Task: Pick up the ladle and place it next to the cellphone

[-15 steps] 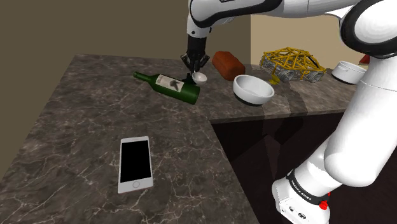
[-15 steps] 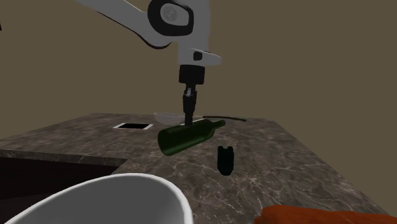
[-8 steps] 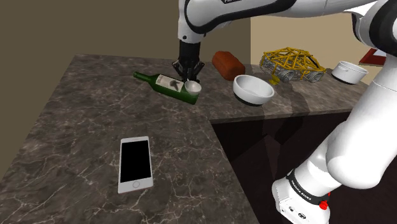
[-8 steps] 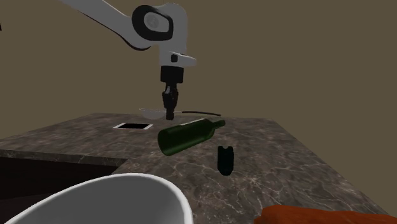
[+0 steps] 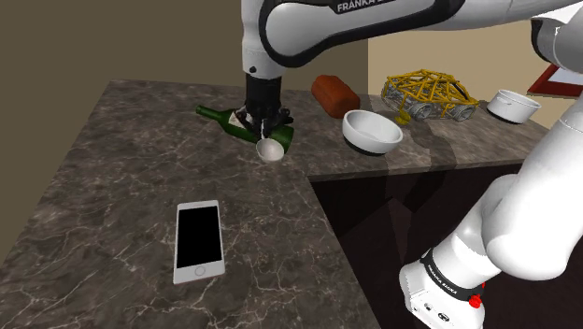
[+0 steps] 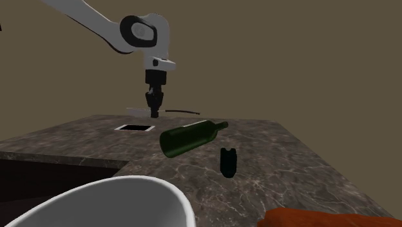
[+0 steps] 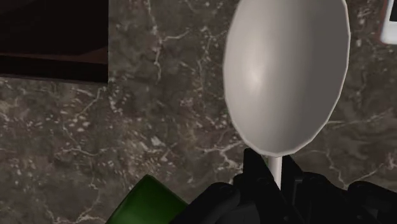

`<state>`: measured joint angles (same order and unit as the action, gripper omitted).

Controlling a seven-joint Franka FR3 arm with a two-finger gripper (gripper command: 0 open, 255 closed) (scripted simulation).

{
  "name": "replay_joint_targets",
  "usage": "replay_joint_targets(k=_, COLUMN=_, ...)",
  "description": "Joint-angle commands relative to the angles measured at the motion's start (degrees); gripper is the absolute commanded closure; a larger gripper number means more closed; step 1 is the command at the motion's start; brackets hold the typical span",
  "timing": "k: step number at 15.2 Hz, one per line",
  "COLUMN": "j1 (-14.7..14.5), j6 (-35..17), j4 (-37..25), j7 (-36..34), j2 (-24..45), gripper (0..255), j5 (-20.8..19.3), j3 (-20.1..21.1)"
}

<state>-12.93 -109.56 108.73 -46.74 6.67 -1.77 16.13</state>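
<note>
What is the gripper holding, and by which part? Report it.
The gripper is shut on the ladle, clasping its thin neck just behind the pale scoop.

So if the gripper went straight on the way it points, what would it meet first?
Probably the marble countertop; the ladle clasped in the gripper sticks out ahead and would touch first. The green bottle lies beside that line, depth unclear.
</note>
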Motion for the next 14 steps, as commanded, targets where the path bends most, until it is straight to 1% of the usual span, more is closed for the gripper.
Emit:
replay_joint_targets(k=1, j1=-1.31, j6=0.01, j4=0.75, j7=-2.36, j2=-0.77, gripper=255, j5=0.36, j3=1.11)
replay_joint_targets(k=8, j1=-6.34, j6=-0.19, j4=1.04, j7=-11.43, j2=-0.87, gripper=255, j5=0.9, j3=5.34)
replay_joint_targets(k=14, j1=-10.95, j6=0.13, j4=-1.3, j7=-19.73, j2=1.26, gripper=255, j5=0.4, j3=8.9)
